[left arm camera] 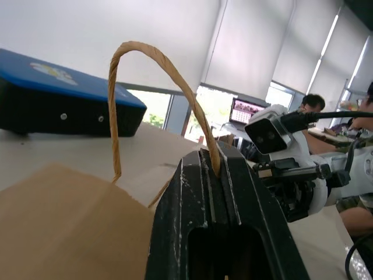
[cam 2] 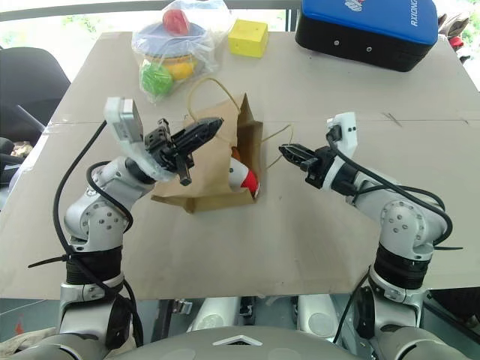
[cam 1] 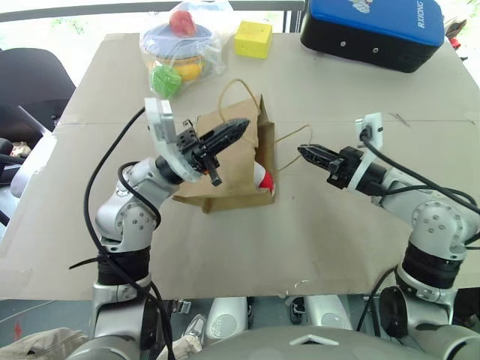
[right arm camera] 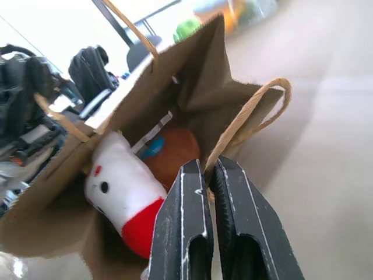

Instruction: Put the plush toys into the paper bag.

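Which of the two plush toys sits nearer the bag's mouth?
The white plush toy, red bottom outermost at the opening of the paper bag. The brown plush toy, with its blue mark, lies deeper inside, behind the white one.

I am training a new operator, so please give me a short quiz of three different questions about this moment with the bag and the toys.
1. True or false: the white plush toy lies on the table outside the paper bag.
2. What does the left gripper pinch?
A. a bag handle
B. the yellow block
C. the blue-and-black case
3. Fill in: beside the white toy in the bag sits the ____ plush toy.

Key:
1. False; it is inside the bag's mouth.
2. A; the right gripper is shut on the other handle.
3. brown
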{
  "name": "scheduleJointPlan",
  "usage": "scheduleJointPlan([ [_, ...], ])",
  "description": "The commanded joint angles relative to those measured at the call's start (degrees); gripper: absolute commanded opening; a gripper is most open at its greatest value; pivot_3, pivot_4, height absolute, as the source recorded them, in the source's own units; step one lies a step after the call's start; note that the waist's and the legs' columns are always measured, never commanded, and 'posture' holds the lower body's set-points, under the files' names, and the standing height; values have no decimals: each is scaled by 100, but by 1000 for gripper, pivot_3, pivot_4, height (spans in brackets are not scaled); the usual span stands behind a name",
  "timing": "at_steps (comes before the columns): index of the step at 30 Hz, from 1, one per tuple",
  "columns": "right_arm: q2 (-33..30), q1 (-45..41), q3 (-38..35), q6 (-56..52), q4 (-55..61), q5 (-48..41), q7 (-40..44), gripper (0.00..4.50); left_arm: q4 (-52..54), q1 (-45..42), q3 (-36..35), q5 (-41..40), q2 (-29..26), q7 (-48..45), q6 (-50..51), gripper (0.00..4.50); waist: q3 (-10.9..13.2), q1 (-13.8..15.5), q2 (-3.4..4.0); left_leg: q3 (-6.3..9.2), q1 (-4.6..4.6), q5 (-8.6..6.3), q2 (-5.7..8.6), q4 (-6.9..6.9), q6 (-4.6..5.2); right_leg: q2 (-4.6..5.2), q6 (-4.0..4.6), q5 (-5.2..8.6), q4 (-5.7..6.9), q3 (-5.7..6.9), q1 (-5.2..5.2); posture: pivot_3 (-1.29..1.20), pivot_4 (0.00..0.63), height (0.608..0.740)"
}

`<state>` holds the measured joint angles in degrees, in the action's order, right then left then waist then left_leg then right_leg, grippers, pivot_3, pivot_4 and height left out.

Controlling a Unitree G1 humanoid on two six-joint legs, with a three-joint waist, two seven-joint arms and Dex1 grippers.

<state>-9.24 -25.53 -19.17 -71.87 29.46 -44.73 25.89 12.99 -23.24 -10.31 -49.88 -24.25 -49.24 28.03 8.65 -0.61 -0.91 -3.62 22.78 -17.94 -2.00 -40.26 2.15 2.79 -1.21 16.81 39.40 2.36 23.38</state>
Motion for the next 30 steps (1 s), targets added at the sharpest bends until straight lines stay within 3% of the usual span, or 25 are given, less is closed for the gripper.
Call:
scheduleJointPlan([
  [1,-104,-333,-660,-111,620,-1435,-272,29,-46,-388,-304,-603,-26,168,364,0,0,4,0,0,-1,0,0,0,0,0,0,0,0,0,0,0,150,733],
  [4,-368,-526,-854,-29,748,-2741,-908,29,-271,-568,-280,-637,-201,-32,581,0,0,-13,0,3,0,0,0,0,0,0,0,0,0,3,0,0,150,733],
  [7,-949,-774,-629,482,884,-4192,-1817,29,-911,-1057,-164,-118,-340,-140,359,0,2,-15,2,2,-1,0,0,0,0,-1,0,0,0,3,1,0,150,733],
  [10,-1463,-829,-342,915,896,-4869,-2370,29,-1591,-1513,100,492,-396,-198,114,0,3,5,-1,1,1,0,5,0,0,-1,0,0,5,6,6,0,150,733],
  [16,-2105,-827,127,1673,872,-5085,-2847,29,-2558,-2158,433,1213,-257,-680,-456,0,4,-13,-4,-9,6,1,11,-1,1,2,-1,0,-6,-10,7,0,150,733],
  [22,-2596,125,554,1793,771,-3894,-2555,29,-3153,-2322,765,1890,-215,-1014,-921,0,1,12,-8,-11,12,1,1,2,1,-3,-1,0,-19,-9,10,0,150,733],
  [25,-2737,307,622,1922,834,-3602,-2383,29,-3069,-2243,830,1984,-218,-1133,-911,0,2,15,-7,-15,22,0,-1,2,1,-3,-1,0,-27,-9,11,0,150,733],
  [29,-2899,415,563,2032,873,-3633,-2160,29,-2865,-2239,511,1359,-278,-1462,-222,0,2,0,-7,-15,21,1,-7,1,1,-7,-2,0,-26,-8,14,0,150,733],
  [30,-3017,537,447,2038,951,-3816,-2058,542,-2785,-2202,464,1299,-362,-1523,-119,542,2,1,-7,-14,21,1,-8,1,1,-8,-2,0,-26,-7,13,0,150,733],
])
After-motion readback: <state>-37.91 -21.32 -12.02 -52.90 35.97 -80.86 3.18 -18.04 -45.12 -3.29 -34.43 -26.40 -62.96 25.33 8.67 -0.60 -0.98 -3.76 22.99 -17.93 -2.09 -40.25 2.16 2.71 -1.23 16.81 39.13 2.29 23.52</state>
